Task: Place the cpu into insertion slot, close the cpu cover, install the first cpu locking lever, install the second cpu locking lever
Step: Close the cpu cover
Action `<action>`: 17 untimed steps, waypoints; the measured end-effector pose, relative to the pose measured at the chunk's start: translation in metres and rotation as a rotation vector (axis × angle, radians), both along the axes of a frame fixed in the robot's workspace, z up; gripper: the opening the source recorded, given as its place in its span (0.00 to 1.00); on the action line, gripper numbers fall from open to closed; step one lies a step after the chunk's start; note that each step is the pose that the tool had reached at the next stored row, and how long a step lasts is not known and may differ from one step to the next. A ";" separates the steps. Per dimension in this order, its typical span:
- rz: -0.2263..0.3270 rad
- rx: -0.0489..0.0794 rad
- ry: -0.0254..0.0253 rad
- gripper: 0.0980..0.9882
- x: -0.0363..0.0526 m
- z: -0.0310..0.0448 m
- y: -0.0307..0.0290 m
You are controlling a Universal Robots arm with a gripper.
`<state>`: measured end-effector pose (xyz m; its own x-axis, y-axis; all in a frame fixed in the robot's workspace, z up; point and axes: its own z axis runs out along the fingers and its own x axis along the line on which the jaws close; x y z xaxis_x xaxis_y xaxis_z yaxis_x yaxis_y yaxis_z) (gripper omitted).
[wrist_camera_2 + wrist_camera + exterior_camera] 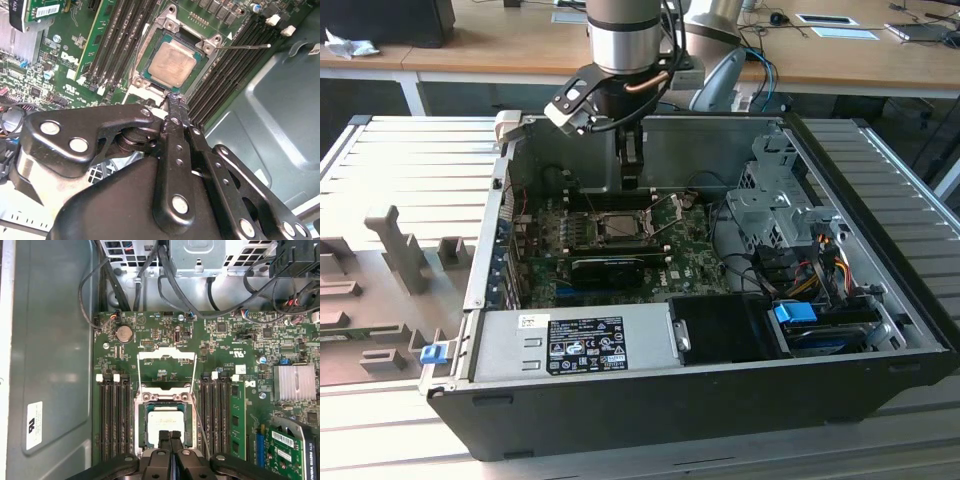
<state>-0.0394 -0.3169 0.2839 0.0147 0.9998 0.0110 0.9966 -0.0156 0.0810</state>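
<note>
cpu point(157, 420): seated flat and face up in the insertion slot point(140, 415); in the exterior view the slot sits mid-motherboard point(690, 240), at six o'clock from the gripper point(630, 165)
gripper: fingers pressed together, pinching nothing; in both wrist views the tips hang at the chip's near edge; whether they touch it I cannot tell
cpu cover point(166, 356): swung open, lying back over the board on the side of the slot away from the tips; not yet closed
locking lever point(245, 47): thin wire rod, standing free beside the slot; unlatched
handling, chip: likely light, thin, stiff and fragile; best held by two opposite edges, never pressed down on its face
handling, cover: likely stiff sheet metal on a hinge; slippery to pinch; best pushed at its free edge
surroundings: in the exterior view a drive cage point(770, 205) lies at three o'clock of the slot
</note>
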 end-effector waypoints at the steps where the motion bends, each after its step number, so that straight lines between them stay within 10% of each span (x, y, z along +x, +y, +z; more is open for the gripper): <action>1: 0.000 0.000 0.0000 0.01 0.0000 0.0011 0.0000; 17: 0.000 0.000 0.0000 0.01 0.0000 0.0140 0.0000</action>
